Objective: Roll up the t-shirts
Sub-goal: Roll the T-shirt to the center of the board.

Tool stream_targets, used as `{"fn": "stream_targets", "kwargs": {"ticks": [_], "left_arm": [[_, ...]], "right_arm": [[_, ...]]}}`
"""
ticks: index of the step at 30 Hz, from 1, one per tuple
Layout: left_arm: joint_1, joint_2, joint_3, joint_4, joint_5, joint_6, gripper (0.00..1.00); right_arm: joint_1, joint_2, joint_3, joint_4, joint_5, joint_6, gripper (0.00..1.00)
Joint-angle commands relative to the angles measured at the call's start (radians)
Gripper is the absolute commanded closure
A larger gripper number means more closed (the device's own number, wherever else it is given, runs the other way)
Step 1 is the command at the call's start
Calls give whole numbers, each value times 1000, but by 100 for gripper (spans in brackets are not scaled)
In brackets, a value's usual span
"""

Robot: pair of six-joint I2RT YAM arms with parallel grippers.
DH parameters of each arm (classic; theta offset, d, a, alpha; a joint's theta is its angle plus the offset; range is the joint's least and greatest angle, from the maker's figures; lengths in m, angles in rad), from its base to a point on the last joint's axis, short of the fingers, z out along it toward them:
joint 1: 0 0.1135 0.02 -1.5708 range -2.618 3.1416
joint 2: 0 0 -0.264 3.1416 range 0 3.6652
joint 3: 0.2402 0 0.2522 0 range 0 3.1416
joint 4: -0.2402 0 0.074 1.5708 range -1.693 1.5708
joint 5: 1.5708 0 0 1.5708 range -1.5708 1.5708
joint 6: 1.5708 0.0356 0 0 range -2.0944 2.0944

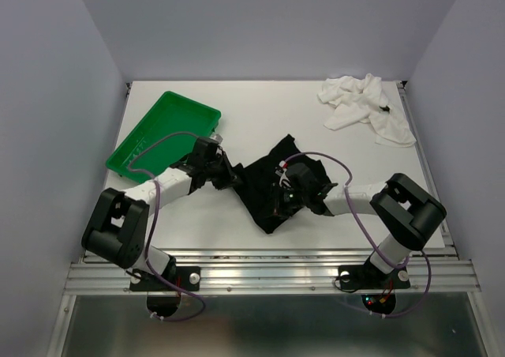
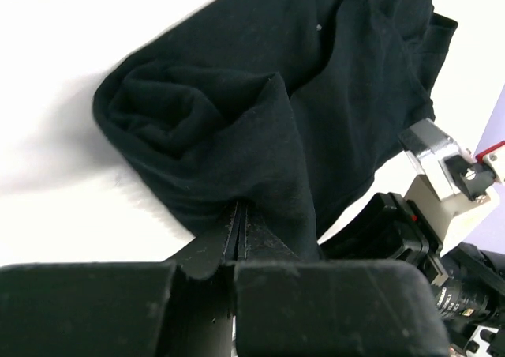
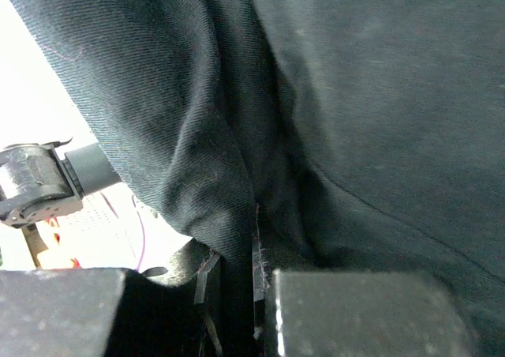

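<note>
The black t-shirt [image 1: 268,185] lies crumpled in the middle of the table. My left gripper [image 1: 226,175] is shut on its left edge; in the left wrist view the black t-shirt [image 2: 260,120] bunches up from the closed gripper [image 2: 240,215]. My right gripper [image 1: 290,189] is shut on a fold of the shirt's front part; in the right wrist view the black cloth [image 3: 316,96] fills the frame and a fold runs down into the gripper [image 3: 245,254]. The white t-shirt [image 1: 367,107] lies crumpled at the far right of the table, away from both grippers.
A green plastic tray [image 1: 164,134] sits tilted at the far left of the table, just behind my left arm. The table's [image 1: 205,223] near edge meets a metal rail by the arm bases. Grey walls close in on the left, right and back.
</note>
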Motion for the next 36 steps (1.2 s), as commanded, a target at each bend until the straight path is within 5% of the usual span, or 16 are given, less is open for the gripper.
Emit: {"fn": "stream_targets", "kwargs": {"ticks": [1, 7, 10, 16, 21, 36], "left_arm": [[-8, 42, 74, 53, 6, 31, 96], [-8, 119, 115, 55, 3, 44, 97], [-8, 157, 126, 55, -3, 50, 97], [-8, 223, 141, 55, -6, 65, 99], [-8, 222, 132, 54, -25, 67, 100], [-14, 234, 138, 53, -23, 65, 100]], "right_arm": [[-22, -31, -32, 21, -14, 5, 99], [-31, -65, -52, -26, 26, -13, 75], [-31, -116, -43, -105, 69, -38, 38], [-31, -251, -6, -342, 171, -101, 15], [-31, -376, 21, -517, 270, -144, 15], [8, -427, 234, -688, 393, -210, 59]]}}
